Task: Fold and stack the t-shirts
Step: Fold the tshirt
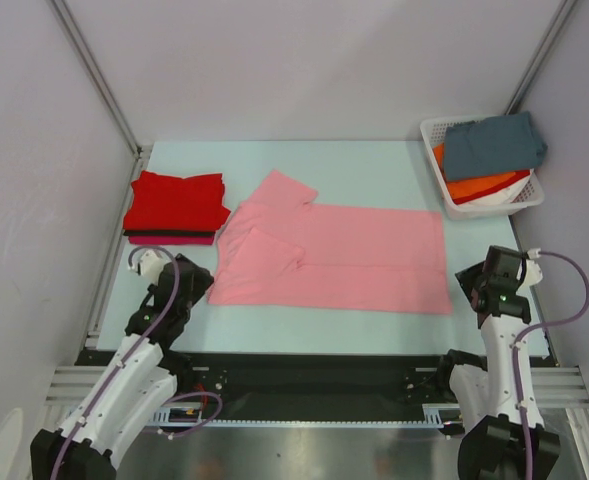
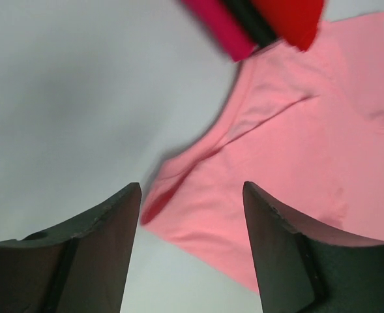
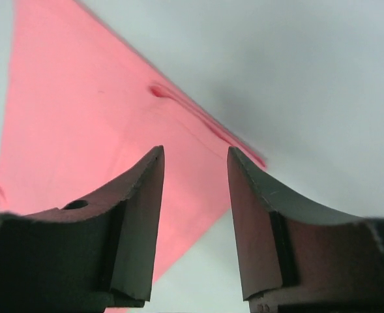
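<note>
A light pink short-sleeved cloth t-shirt [image 1: 354, 262] lies flat in the middle of the pale blue-green table [image 1: 374, 170]. It is folded along its length into a long band, and the sleeves are at the left end. The left gripper [image 2: 192, 189] hangs just over the near left corner of this shirt. Its two dark fingers are spread apart and nothing is between them. The right gripper [image 3: 195, 153] is at the near right corner of the same shirt, also with the fingers parted and holding nothing.

At the far left of the table there is a pile of folded shirts, just beside the pink sleeve. A red t-shirt [image 1: 177, 200] is on top and a magenta t-shirt [image 1: 174, 239] is at the bottom. Between them is a dark layer, and I cannot tell what it is. In the far right corner a white slotted plastic basket [image 1: 494, 208] holds a slate grey-blue t-shirt [image 1: 494, 145] over an orange t-shirt [image 1: 479, 186].
</note>
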`<state>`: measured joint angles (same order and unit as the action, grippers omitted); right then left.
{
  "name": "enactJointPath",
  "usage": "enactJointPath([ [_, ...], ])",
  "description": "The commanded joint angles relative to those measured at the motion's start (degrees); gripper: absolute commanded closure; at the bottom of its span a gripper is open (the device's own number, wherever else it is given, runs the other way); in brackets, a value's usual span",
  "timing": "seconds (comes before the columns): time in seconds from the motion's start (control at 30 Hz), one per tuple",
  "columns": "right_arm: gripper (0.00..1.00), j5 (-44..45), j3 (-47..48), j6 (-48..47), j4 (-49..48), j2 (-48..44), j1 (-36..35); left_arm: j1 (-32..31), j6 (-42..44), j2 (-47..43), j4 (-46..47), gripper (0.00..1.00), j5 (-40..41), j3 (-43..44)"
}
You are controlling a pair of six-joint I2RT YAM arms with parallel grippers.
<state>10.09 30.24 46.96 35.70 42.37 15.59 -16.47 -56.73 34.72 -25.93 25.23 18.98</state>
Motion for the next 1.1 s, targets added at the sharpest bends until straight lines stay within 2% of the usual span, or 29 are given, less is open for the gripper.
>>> enactJointPath([
  [0.0, 0.52, -6.11, 4.64, -12.2, -10.11, 2.09, -2.49, 0.39, 10.57, 1.57, 7.55, 0.3, -2.63, 6.94],
  [0.1, 0.52, -8.33, 7.98, -17.32, -15.13, 7.1, -8.46, 0.39, 17.07, 5.52, 13.96, 0.25, -8.96, 10.8],
  [0.17, 0.52, -5.98, 9.92, -19.0, -17.84, 11.58, -13.89, 0.39, 19.1, 9.47, 19.04, 0.09, -12.48, 13.34],
  [0.2, 0.52, -4.65, 10.88, -19.71, -18.47, 12.99, -15.4, 0.39, 20.33, 10.97, 20.21, 0.03, -13.1, 14.49],
  [0.23, 0.52, -3.68, 12.81, -21.11, -19.09, 14.57, -17.33, 0.3, 20.95, 12.46, 21.09, 0.02, -13.28, 15.72],
  [0.33, 0.53, -1.48, 16.33, -22.96, -21.2, 19.32, -20.69, 0.3, 23.94, 20.01, 25.75, 0.02, -15.21, 20.12],
  [0.37, 0.52, -1.65, 17.13, -23.4, -21.9, 21.07, -21.39, 0.3, 24.64, 24.3, 29.85, 0.02, -16.26, 22.48],
  [0.47, 0.52, -2.35, 18.19, -23.49, -23.21, 22.14, -22.89, 0.3, 27.1, 32.49, 32.95, 0.02, -18.02, 29.58],
  [0.53, 0.52, -3.32, 17.49, -23.84, -24.8, 21.53, -23.68, 0.3, 29.04, 41.28, 34.1, 0.03, -18.46, 33.64],
  [0.57, 0.52, -3.93, 16.35, -24.8, -26.55, 21.09, -23.94, 0.3, 29.74, 44.61, 34.28, 0.04, -18.55, 38.36],
  [0.63, 0.45, -4.63, 15.2, -25.6, -27.96, 19.16, -24.73, 0.3, 31.24, 53.14, 33.93, 0.04, -18.55, 43.39],
  [0.73, 0.35, -6.74, 13.97, -25.95, -30.25, 17.22, -24.82, 0.3, 33.08, 64.83, 30.79, 0.05, -20.13, 57.42],
  [0.9, 0.35, -6.48, 12.57, -25.34, -30.95, 15.11, -25.0, 0.39, 35.28, 81.89, 23.85, 0.08, -21.98, 75.56],
  [0.93, 0.35, -6.83, 12.48, -25.25, -31.31, 14.59, -24.91, 0.39, 35.46, 86.96, 21.3, 0.08, -22.24, 81.33],
  [1.07, 0.35, -6.92, 12.04, -24.9, -31.83, 14.67, -24.82, 0.56, 35.73, 96.66, 17.41, 0.09, -23.3, 92.62],
])
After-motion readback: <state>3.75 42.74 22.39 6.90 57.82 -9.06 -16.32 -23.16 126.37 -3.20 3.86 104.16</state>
